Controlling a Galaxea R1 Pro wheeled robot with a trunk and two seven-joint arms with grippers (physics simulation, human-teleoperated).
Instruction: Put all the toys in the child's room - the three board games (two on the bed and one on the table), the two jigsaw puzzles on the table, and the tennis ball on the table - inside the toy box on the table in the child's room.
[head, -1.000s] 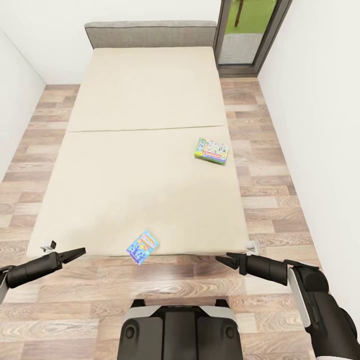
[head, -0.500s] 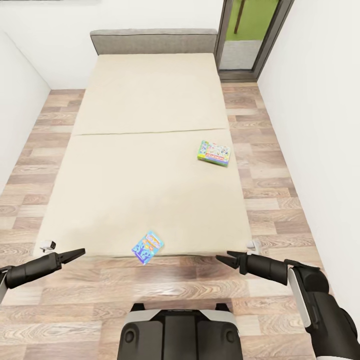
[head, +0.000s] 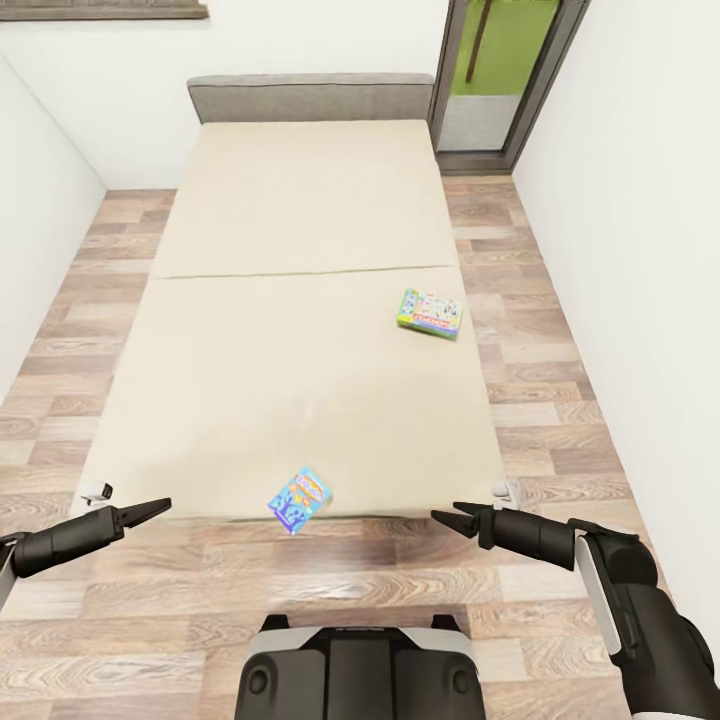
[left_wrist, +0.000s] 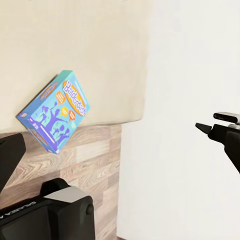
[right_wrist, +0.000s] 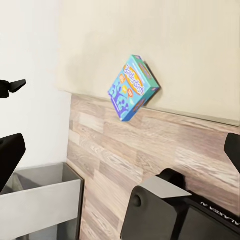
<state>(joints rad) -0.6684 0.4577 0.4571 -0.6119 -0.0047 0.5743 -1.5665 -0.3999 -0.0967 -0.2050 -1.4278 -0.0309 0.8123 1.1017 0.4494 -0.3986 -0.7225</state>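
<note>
Both board games lie on the bed (head: 300, 300), untouched as far as the frames show: the blue board game (head: 299, 499) sits at the foot edge, partly overhanging it between the two arms, and the green board game (head: 429, 312) lies flat near the bed's right edge, further up. The left hand (head: 150, 508) and right hand (head: 448, 519) hover low over the wooden floor (head: 560, 400), fingers spread wide open and holding nothing. By my reading the task has barely begun, with every toy yet to be boxed.
</note>
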